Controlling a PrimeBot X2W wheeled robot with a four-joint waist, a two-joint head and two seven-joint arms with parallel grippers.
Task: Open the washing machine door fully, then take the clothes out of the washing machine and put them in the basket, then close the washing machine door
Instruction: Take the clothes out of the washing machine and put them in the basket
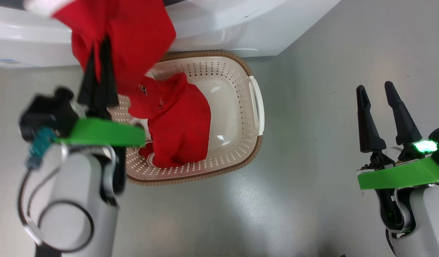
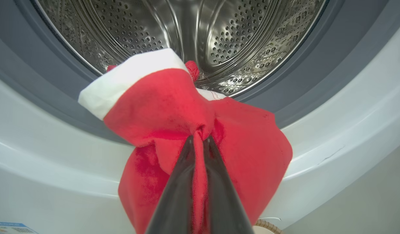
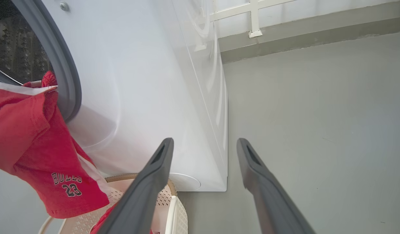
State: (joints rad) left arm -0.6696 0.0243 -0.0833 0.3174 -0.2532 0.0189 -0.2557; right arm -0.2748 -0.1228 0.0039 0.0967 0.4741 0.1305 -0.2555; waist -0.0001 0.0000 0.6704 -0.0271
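One piece of the clothes, a red garment (image 2: pixel 161 107) with a white band, hung at the mouth of the washing machine (image 2: pixel 349 107). Its upper edge lay across the grey gasket (image 3: pixel 68 81) below the steel drum (image 2: pixel 235 32). The rest of it hung down the white front of the machine, above the basket (image 1: pixel 233 92). In the right wrist view the lower part of this garment carried the black print "BULLS 23" (image 3: pixel 66 185).

The left gripper (image 2: pixel 199 139) was clenched on a fold of the red garment, with cloth pinched between its two dark fingers, which were almost together.

A second red garment (image 1: pixel 180 125) lay inside the basket, on its left half, and part of the pale bottom beside it was bare. The basket stood on the grey floor (image 1: pixel 312 178), just in front of the washing machine.

The right gripper (image 1: pixel 374 86) was well apart from the basket, to its right, above the floor. Its fingers stood wide apart and held nothing.

A small blue label (image 2: pixel 8 227) was on the front of the machine, low at the left of the left wrist view.
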